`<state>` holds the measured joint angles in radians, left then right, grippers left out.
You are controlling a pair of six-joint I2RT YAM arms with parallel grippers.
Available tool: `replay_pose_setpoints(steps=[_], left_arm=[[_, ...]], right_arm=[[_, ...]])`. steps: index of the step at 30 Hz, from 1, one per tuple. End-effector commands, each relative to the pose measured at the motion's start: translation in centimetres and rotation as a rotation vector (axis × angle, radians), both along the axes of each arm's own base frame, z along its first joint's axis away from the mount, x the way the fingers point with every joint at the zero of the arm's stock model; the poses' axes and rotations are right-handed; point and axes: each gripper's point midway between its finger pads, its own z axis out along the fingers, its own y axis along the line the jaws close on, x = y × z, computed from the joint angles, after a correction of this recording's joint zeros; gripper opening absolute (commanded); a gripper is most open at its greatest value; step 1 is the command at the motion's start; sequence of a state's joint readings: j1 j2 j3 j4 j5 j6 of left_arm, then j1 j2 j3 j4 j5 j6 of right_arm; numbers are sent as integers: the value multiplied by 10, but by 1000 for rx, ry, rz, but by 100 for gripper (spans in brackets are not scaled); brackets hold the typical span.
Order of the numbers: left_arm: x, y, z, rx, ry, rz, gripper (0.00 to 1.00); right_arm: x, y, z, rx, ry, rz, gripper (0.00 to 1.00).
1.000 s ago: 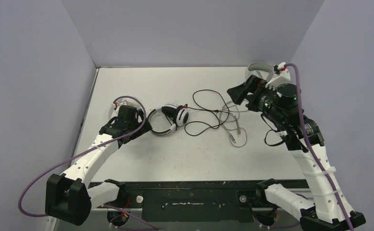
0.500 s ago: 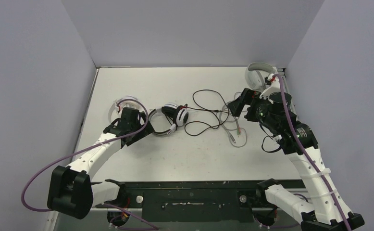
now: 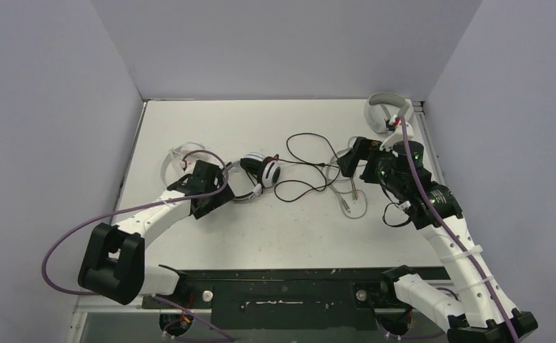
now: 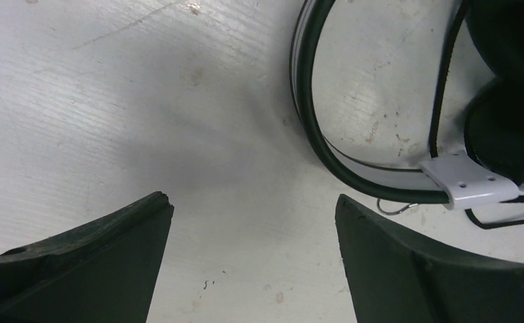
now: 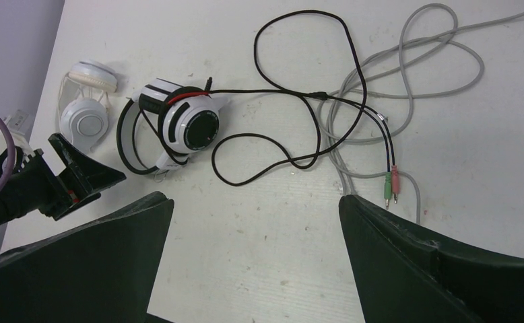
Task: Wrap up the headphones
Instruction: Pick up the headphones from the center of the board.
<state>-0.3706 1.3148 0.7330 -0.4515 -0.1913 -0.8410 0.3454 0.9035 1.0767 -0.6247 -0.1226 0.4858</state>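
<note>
The bench (image 3: pixel 261 236) is white and scuffed. My left fingers (image 3: pixel 216 194) are low over its left half and spread wide, with only bare surface between them; the black headband curves just past one tip without touching it. My right fingers (image 3: pixel 348 161) hang higher over the right half, also wide apart and holding nothing, looking down on the tangle of cables.

The black-and-white headset (image 3: pixel 257 175) lies left of centre, just right of my left fingers, one round earcup facing up. The grey over-ear pair (image 3: pixel 384 113) sits in the far right corner. The small all-white pair (image 3: pixel 179 156) rests near the left edge, just beyond my left wrist.

The black cable (image 5: pixel 266 91) runs right from the headset in loose, unwrapped loops across the middle and crosses the grey cable (image 5: pixel 480 67) there. It ends in green and pink plugs (image 5: pixel 390 185), side by side on the bench.
</note>
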Motion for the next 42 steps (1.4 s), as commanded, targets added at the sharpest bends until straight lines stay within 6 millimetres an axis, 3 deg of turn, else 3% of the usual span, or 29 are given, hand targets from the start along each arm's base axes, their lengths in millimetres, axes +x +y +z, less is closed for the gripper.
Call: replay_pose_setpoints(steps=[1,11,18,29,34,35,42], left_arm=[[33,-3,17,-5,-86,67,88],[64,-14,22,-40,-123,115,80],[75,-13,1,-21,-82,194,70],[74,-4,-24,129,13,302,37],[79,-4,-34,149,10,279,5],[80,0,-32,174,4,270,0],[88,11,23,292,-79,94,0]], right_arm=[[18,2,10,53,-45,-50,100],[20,3,2,84,-54,-66,100],[20,-7,19,84,-131,-104,100],[26,-6,23,80,-145,-105,99],[30,1,16,71,-139,-66,99],[30,3,16,67,-143,-55,100],[29,14,21,15,-219,64,100]])
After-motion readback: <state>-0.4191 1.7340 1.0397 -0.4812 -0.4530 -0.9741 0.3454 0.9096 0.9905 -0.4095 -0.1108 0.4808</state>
